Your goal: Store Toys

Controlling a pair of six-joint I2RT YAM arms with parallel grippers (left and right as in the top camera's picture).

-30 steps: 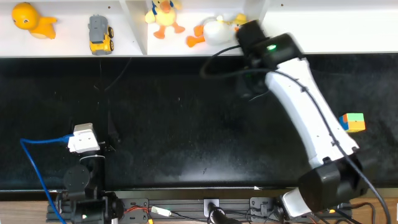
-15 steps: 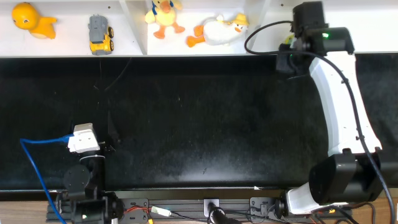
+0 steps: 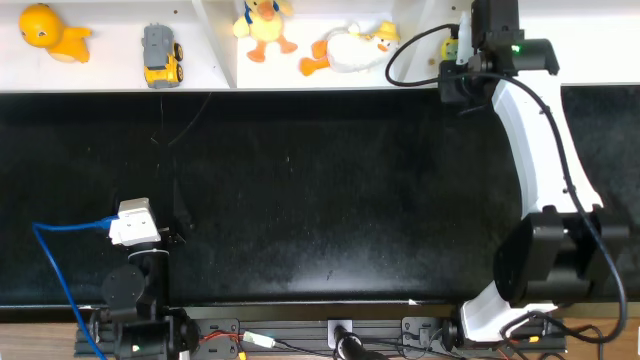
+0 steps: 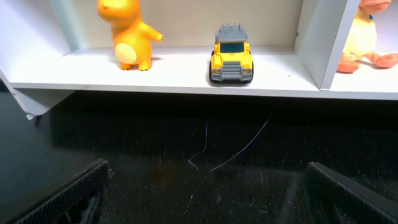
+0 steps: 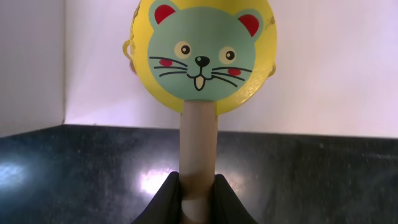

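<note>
Swinging rightward over the last second, the right end effector (image 5: 198, 186) had left the white duck (image 3: 350, 48) and come to the right-hand bay of the shelf (image 5: 336, 68). It was clenched on the wooden handle (image 5: 198, 137) of a cat-faced rattle (image 5: 202, 50). The rattle's long axis ran straight out from the fingers, head foremost, toward the shelf's white back wall. So the storing place lay directly ahead along that axis, and the coming move probably called for a push forward and a release rather than any turning. Whether the head was already inside the bay could not be told. The left end effector (image 4: 208, 171) sat released, fingers spread, well above the table (image 3: 300, 200) at its near left, well apart from the rattle. That made the right arm much the nearer one.
</note>
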